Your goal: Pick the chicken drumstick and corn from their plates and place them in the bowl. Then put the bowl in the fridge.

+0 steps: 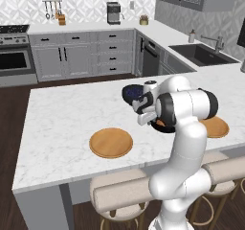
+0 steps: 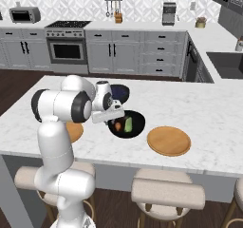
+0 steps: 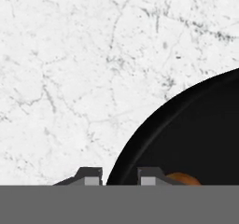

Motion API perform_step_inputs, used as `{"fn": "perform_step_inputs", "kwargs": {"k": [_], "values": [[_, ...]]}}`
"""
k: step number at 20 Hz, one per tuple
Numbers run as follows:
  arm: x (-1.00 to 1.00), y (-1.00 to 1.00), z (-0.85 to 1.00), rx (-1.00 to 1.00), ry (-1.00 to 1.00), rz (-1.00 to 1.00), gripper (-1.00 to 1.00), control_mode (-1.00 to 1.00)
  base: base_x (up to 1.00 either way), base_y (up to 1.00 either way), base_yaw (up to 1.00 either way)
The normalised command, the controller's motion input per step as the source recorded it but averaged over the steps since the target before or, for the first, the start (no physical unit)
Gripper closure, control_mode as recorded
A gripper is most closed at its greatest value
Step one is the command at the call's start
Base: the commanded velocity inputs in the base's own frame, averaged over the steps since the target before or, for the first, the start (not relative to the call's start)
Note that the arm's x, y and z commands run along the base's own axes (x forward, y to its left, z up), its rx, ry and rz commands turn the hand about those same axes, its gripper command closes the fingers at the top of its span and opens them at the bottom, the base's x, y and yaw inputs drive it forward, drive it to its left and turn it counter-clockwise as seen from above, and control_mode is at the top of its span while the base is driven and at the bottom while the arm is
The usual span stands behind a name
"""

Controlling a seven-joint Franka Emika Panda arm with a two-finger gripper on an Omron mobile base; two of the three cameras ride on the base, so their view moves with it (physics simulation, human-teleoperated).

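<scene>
White marble table (image 2: 209,113) carries the black bowl (image 2: 135,130), chicken drumstick (image 2: 117,126) and corn (image 2: 128,124) already inside; my fingers (image 3: 120,176) stand apart astride its rim, so next: close, lift level, head for the fridge.

The bench (image 2: 209,108) is topped with white, grey-veined marble of a smooth, polished look. The bowl (image 2: 136,125) is finished in plain glossy black, seen as a dark smooth wall in the hand view. The two plates (image 1: 111,142) (image 2: 169,140) are made of tan wood with a matt surface. The arm (image 1: 184,128) is covered in smooth white shells with a slight sheen, and its joints are dark. The stools (image 2: 167,192) are padded in a pale matt covering. The floor (image 2: 19,82) is laid in dark wood.
</scene>
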Motion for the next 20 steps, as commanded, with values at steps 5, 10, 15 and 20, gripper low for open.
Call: {"fn": "perform_step_inputs", "kwargs": {"k": [5, 10, 15, 20], "values": [[-0.14, 0.0, 0.09, 0.0, -0.02, 0.02, 1.0, -1.0, 0.0, 0.0, 0.0], [-0.38, 0.19, 0.81, -0.15, -0.02, 0.25, 1.0, -1.0, 0.0, 0.0, 0.0], [-0.28, 0.32, 0.95, -0.16, 0.07, 0.22, 1.0, -1.0, 0.0, 0.0, 0.0], [-0.3, 0.4, 0.84, -0.01, 0.13, 0.2, 1.0, -1.0, 0.0, 0.0, 0.0]]}}
